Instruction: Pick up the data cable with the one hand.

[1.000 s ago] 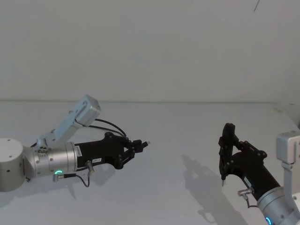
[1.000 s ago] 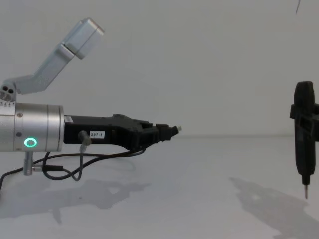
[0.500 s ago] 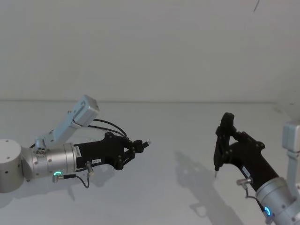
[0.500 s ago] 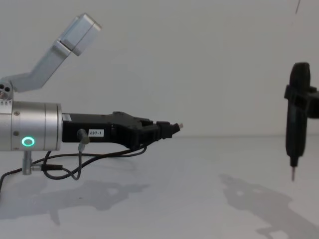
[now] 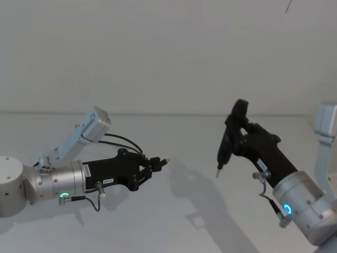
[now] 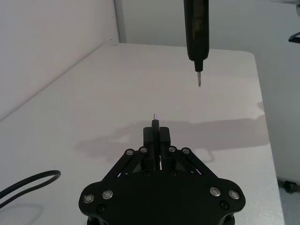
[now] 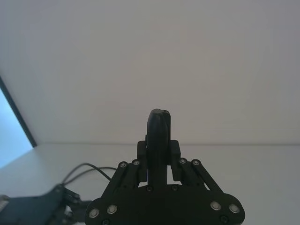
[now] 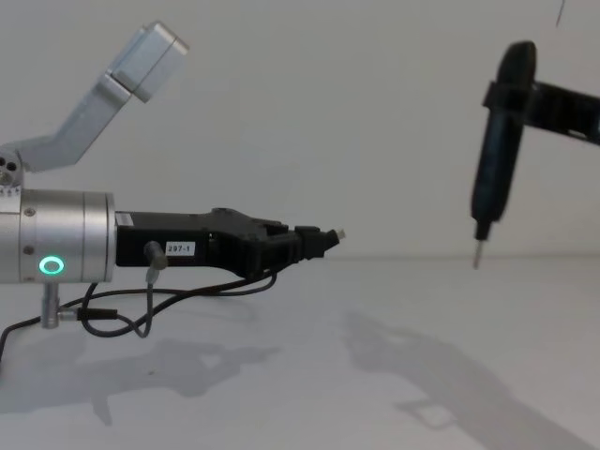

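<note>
Head looks down, chest level across the same table point(image 8: 309, 375), wrist cameras close behind jaws, seemingly facing each other.

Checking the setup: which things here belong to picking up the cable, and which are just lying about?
Job: left gripper, fingers shut on the data cable.
Not part of it: right gripper holding a slim black pointed tool; table.

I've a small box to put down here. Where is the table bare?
Bare: the table strip along the back wall, and the middle between the left gripper holding the data cable and the right gripper with its dark pointed tool. Crowded: the robot's left, where wires loop under that wrist.
</note>
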Controlling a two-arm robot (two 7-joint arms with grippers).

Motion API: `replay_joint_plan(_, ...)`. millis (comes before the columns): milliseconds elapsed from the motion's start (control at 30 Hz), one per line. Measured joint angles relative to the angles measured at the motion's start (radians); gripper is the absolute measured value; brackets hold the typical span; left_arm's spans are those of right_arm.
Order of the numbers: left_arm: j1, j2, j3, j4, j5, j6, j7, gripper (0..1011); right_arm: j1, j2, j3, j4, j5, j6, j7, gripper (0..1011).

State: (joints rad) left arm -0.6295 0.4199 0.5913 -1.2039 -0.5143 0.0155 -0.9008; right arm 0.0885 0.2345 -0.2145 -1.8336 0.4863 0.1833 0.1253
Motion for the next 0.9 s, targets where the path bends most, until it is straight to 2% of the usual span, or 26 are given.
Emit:
replay_joint_plan(133,0.000,0.000,0.000,-0.001,0.000,0.000,0.000,72,0.031,-0.014,-0.012,0.009,0.021,0.015,0.009,279)
replay_joint_plan(500,0.001,0.001,0.000,-0.002,-0.002,0.000,0.000,72,0.093,-0.036,-0.044,0.058,0.050,0.015,0.041,279)
replay_joint_plan(900,0.002,0.001,0.000,-0.003,-0.002,0.000,0.000,72,0.124,-0.053,-0.072,0.096,0.069,-0.002,0.062,279)
